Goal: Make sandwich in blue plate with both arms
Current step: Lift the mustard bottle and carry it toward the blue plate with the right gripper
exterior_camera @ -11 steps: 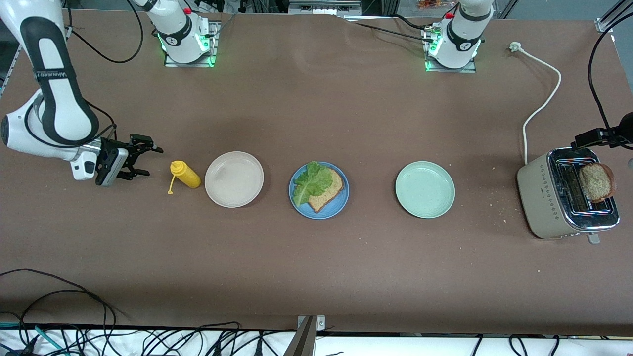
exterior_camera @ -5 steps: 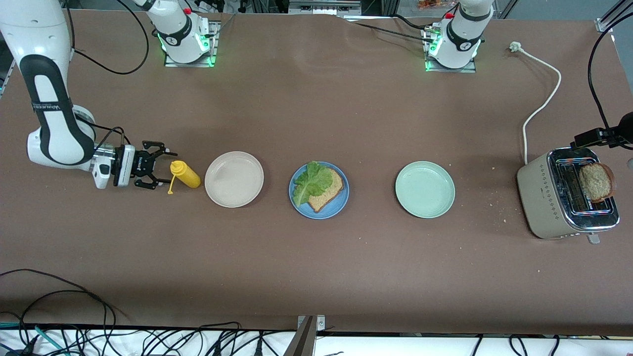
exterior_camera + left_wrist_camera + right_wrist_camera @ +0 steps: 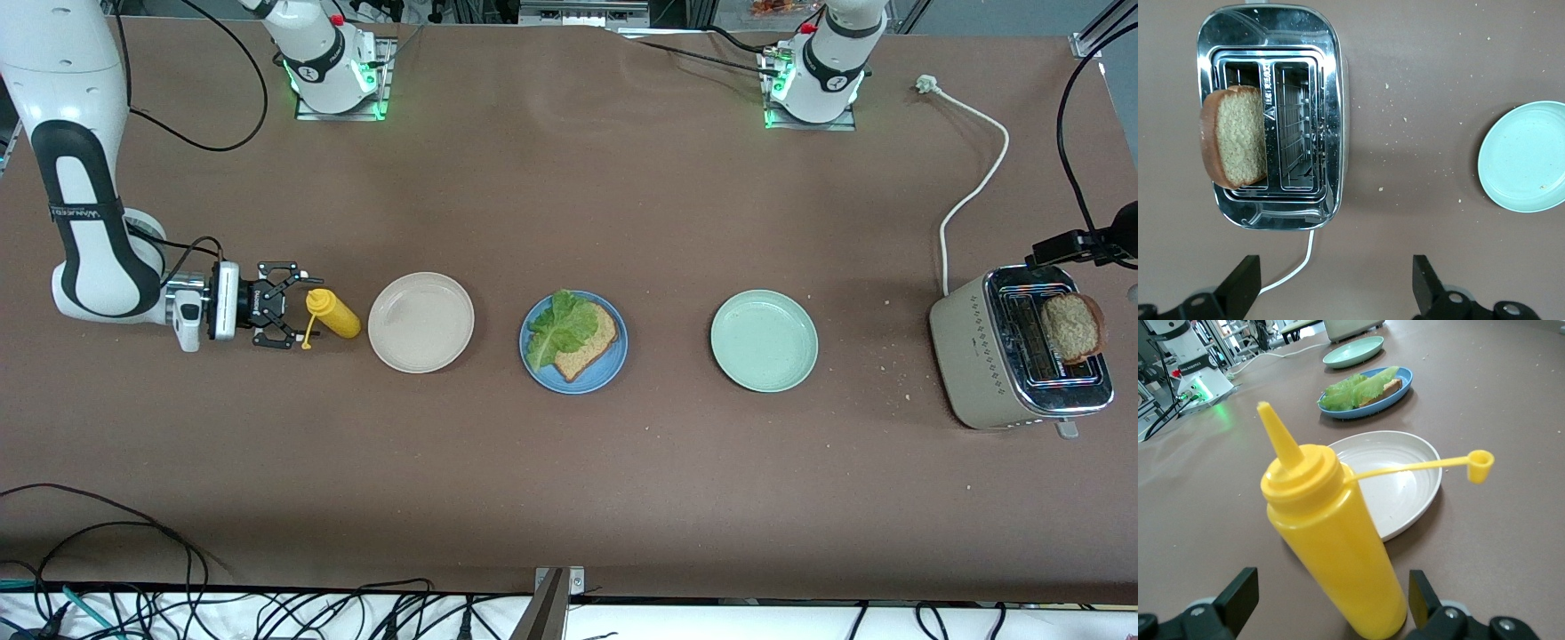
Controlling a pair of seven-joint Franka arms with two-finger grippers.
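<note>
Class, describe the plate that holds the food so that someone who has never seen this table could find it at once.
Three round plates lie in a row across the middle of the brown table. The blue plate is the middle one, between the beige plate and the mint-green plate. Only it carries food: a slice of brown toast with a lettuce leaf on top.

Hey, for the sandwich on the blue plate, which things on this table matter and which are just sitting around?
Part of the job: blue plate; bread slice with lettuce on it; second bread slice in the toaster; mustard bottle, with the open right gripper at it.

Lying about: beige plate; mint-green plate.
</note>
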